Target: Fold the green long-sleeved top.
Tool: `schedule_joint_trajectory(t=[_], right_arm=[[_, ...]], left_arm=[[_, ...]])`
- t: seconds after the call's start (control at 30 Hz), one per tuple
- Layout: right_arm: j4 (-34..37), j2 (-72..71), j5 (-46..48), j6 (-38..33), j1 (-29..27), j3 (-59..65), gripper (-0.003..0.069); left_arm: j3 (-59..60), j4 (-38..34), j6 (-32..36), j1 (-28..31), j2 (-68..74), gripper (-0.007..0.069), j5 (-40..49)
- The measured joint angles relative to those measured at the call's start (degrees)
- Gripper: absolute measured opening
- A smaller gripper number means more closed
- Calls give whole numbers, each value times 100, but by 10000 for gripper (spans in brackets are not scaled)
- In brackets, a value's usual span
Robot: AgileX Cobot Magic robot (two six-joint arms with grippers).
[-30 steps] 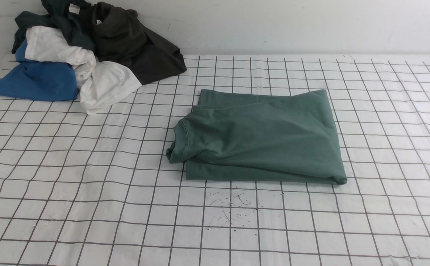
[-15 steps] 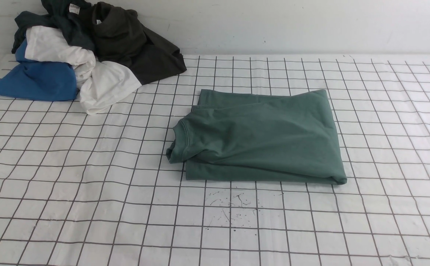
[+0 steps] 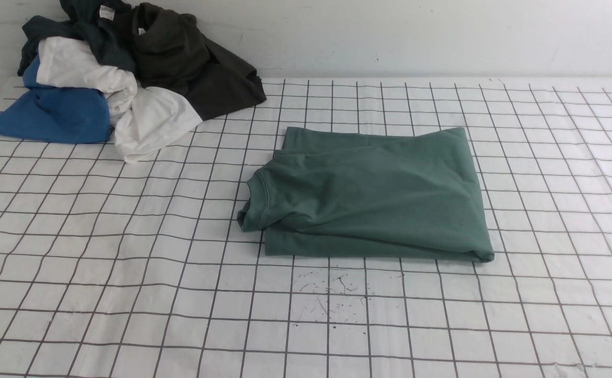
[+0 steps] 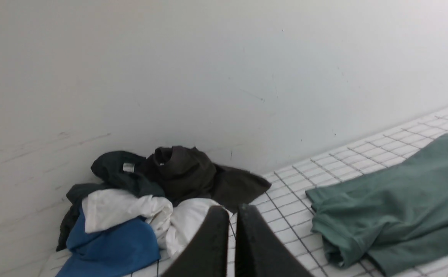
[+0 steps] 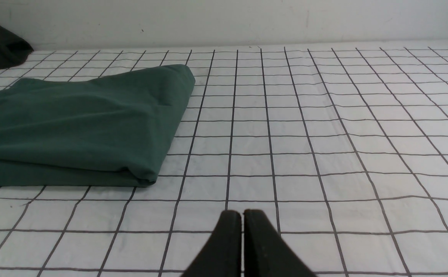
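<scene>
Both jaws are closed on nothing: left gripper (image 4: 232, 209) and right gripper (image 5: 242, 213), arms absent from the front view. Green long-sleeved top (image 3: 371, 197) lies folded mid-table (image 3: 101, 273), sleeves hidden. Clothes pile (image 3: 116, 73) occupies the far-left corner, partly cut off.

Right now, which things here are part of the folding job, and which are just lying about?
Part of the job:
- green long-sleeved top, already folded
- left gripper, shut
- right gripper, shut

Just lying about:
- pile of clothes at the far left
- grid-patterned table cover
</scene>
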Motion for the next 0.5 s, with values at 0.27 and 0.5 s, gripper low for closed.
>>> schedule_joint_trajectory(t=[0.27,0.5], right_arm=[[20,0,6,-35,0,0,3],[22,0,24,-35,0,-5,3]], left_arm=[[967,1819,-972,147,0,15,-387],[1027,1937,-2978,313,0,13,1041]])
